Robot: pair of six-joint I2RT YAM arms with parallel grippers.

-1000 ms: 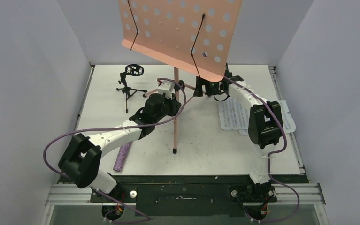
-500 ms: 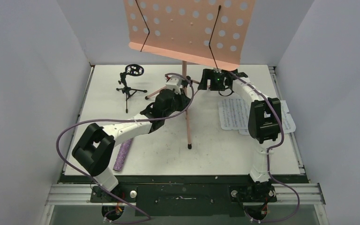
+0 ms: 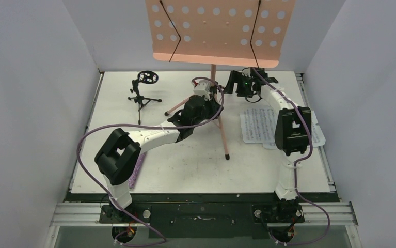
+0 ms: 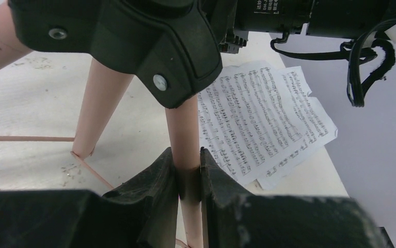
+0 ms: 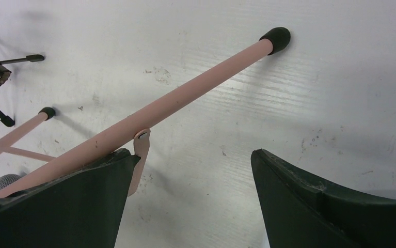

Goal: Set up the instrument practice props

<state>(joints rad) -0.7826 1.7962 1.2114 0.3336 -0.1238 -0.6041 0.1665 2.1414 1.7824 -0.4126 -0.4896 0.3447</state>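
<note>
**Operator:** Top view: locate the music stand and both hands.

**Technician:** The music stand (image 3: 216,31) is upright at the far middle of the table (image 3: 195,170), with its tray facing the arms. The left hand (image 3: 212,105) is on its lower tube. The right hand (image 3: 236,83) is just right of the pole, below the tray. The sheet-music pages (image 3: 257,126) lie flat to the right of the stand, beside the right arm, so that arm is judged nearer for them. The mic stand (image 3: 144,89) is well to the left of the stand.

**Operator:** Left wrist view?

**Technician:** The left hand is clamped on a pink tube of the stand, with a finger (image 4: 152,183) on each side and the tube rising between them. The pages lie beyond it, to the right.

**Operator:** Right wrist view?

**Technician:** The right hand is spread wide and holds nothing. One stand leg (image 5: 185,98) crosses the view diagonally, its long axis running from its capped foot down to one finger. Whether leg and finger touch or are just beside each other cannot be told. The microphone (image 5: 4,182) shows its mesh head past that finger.
</note>
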